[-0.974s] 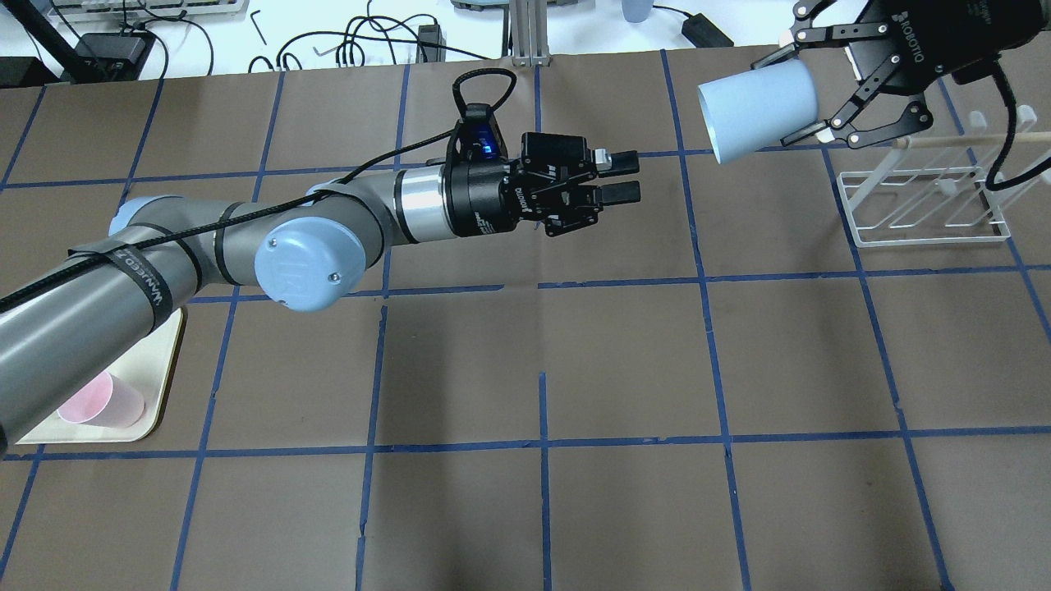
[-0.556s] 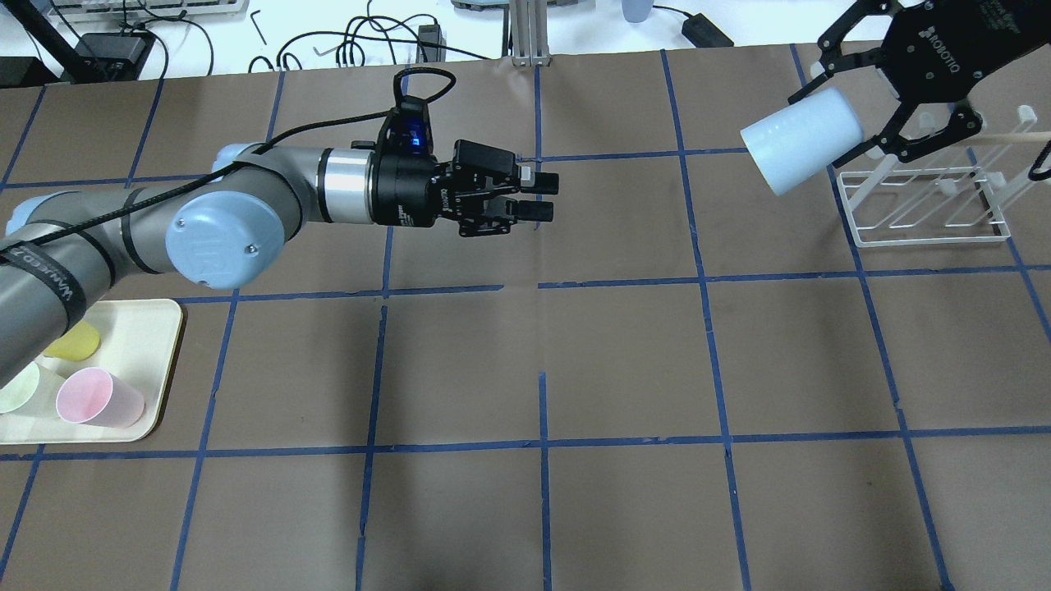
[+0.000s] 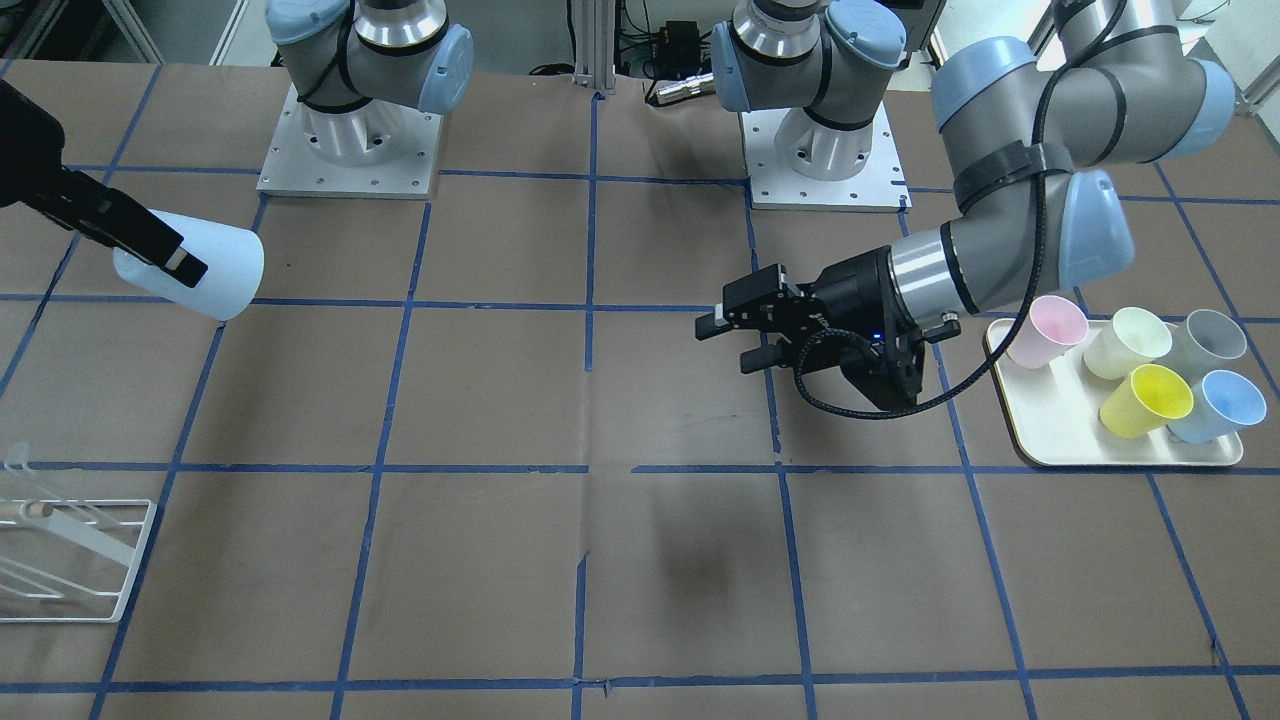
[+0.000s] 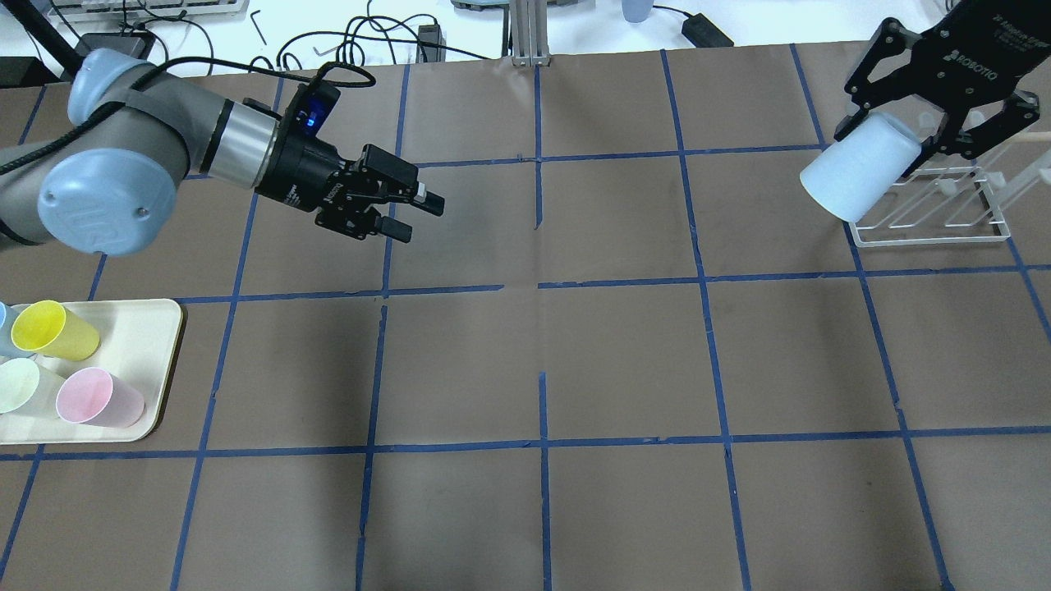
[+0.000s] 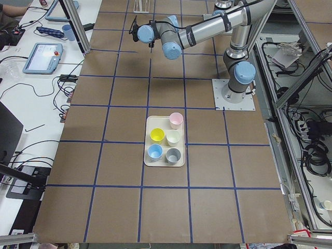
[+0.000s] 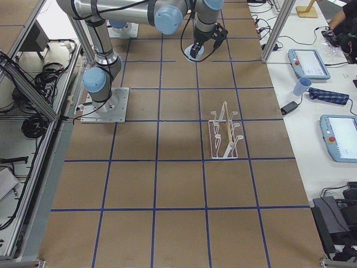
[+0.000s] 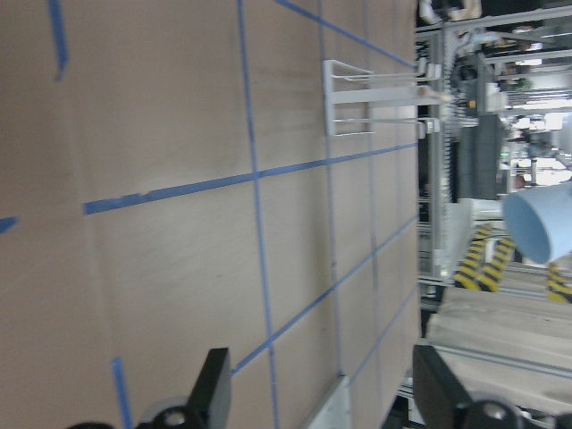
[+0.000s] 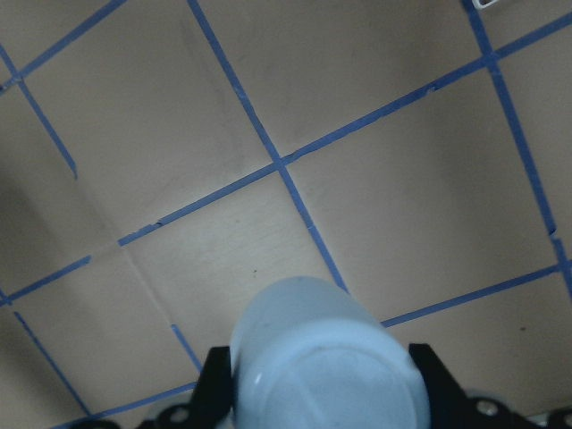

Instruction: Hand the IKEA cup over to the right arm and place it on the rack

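Observation:
My right gripper (image 4: 897, 138) is shut on the pale blue IKEA cup (image 4: 856, 178), gripping it near its base. The cup is in the air, tilted, with its mouth pointing down and away from the gripper. It hangs over the left end of the white wire rack (image 4: 932, 215) in the overhead view. The cup also shows in the front-facing view (image 3: 205, 268) and the right wrist view (image 8: 326, 357). My left gripper (image 4: 419, 218) is open and empty, well to the left above the table.
A cream tray (image 3: 1060, 445) by the left arm holds several cups, among them a second pale blue cup (image 3: 1215, 405), a yellow one (image 3: 1145, 398) and a grey one (image 3: 1208, 340). Brown paper with blue tape lines covers the table.
The right gripper has carried the cup right and down toward the rack, tilting it further. The left arm has pulled back to the left, empty and open, uncovering the tray.

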Motion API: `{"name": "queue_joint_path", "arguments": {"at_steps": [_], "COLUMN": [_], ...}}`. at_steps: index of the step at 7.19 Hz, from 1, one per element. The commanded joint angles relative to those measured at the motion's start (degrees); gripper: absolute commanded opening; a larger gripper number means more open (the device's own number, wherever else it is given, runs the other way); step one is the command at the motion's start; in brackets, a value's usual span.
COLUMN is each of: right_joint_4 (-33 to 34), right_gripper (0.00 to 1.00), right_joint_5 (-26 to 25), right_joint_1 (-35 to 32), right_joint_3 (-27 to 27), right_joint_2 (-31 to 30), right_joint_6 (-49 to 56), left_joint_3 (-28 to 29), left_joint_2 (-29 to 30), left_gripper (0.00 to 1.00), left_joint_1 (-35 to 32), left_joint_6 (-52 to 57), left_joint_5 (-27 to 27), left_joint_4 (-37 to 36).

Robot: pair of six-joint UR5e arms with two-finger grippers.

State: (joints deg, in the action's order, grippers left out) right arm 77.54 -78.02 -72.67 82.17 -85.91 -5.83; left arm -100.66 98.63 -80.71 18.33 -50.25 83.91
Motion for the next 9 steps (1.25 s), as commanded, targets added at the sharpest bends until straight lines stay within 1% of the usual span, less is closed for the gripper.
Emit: {"name": "queue_joint_path", "arguments": {"at_steps": [1, 2, 3, 4, 5, 6, 7, 8, 9], "right_joint_4": [3.5, 6.6, 11.4, 14.8, 17.2, 18.6, 21.3, 25.1, 28.3], "right_gripper": [0.22, 0.22, 0.22, 0.17, 0.16, 0.14, 0.13, 0.12, 0.12], "right_joint_5": [-8.1, -10.2, -12.1, -14.5, -16.4, -17.2, -17.2, -17.3, -17.3], "right_joint_1": [-0.4, -0.2, 0.2, 0.3, 1.0, 3.7, 5.9, 7.1, 7.6], "right_joint_3": [1.1, 1.5, 1.5, 1.6, 1.6, 1.6, 2.0, 3.7, 5.4], "right_joint_2": [0.7, 2.0, 3.5, 4.9, 6.2, 7.6, 8.6, 9.3, 9.4], "right_joint_6": [11.9, 15.3, 17.8, 22.0, 24.5, 27.1, 31.2, 33.6, 33.9], "left_joint_3": [7.8, 10.4, 12.6, 13.8, 14.6, 16.8, 16.5, 16.6, 16.3], "left_joint_2": [-1.6, -2.6, -3.7, -4.7, -5.3, -5.1, -5.5, -5.7, -5.8], "left_gripper": [1.0, 1.0, 1.0, 1.0, 1.0, 1.0, 1.0, 1.0, 1.0], "left_joint_1": [-0.8, -1.8, -3.0, -5.2, -7.2, -7.1, -7.2, -7.2, -7.2], "left_joint_6": [-2.6, -2.7, -2.7, -2.7, -3.4, -4.1, -5.0, -5.0, -5.1], "left_joint_5": [-24.0, -29.1, -34.8, -40.2, -40.6, -40.1, -40.9, -40.8, -40.7], "left_joint_4": [0.5, 2.9, 5.2, 5.4, 4.5, 4.1, 5.6, 7.5, 7.7]}}
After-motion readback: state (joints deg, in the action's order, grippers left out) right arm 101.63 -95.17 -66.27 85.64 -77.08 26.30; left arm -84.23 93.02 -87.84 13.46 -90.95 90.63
